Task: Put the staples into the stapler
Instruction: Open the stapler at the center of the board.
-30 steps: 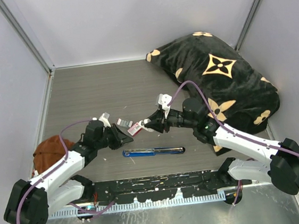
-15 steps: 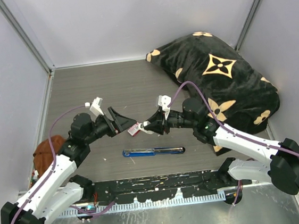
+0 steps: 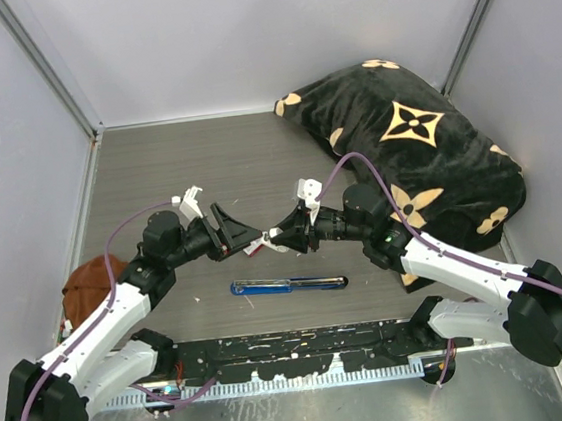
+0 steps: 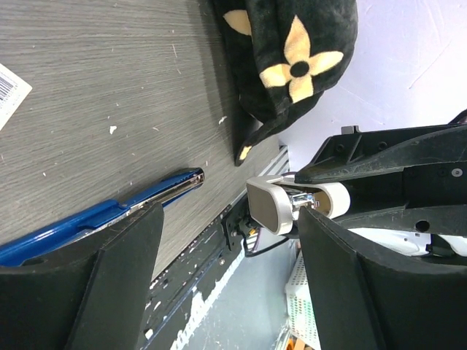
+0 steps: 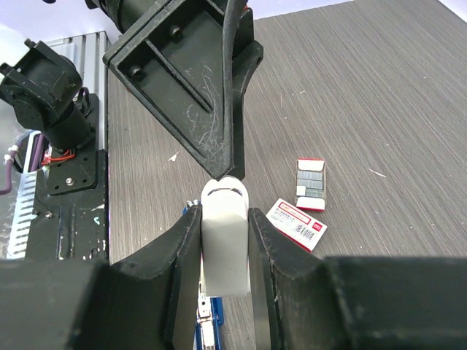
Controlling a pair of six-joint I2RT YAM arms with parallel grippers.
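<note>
Right jaws were clamped on the white piece (image 5: 225, 248), and the left jaws stood wide apart nose to nose with them, one left finger (image 5: 211, 109) tipping down onto that piece's far end. Nothing sat between the left jaws. The staples (image 5: 310, 179) lay flat on the bench (image 3: 186, 170) just beyond the right jaws and off to one side, next to the red-and-white box (image 5: 295, 224). From above they were hidden under the left jaws, so the left arm looked nearer. The stapler (image 3: 289, 285) lay below both sets of jaws, toward the arm bases, with its long axis running crosswise between the arms. Any pick meant dropping straight down from there.
</note>
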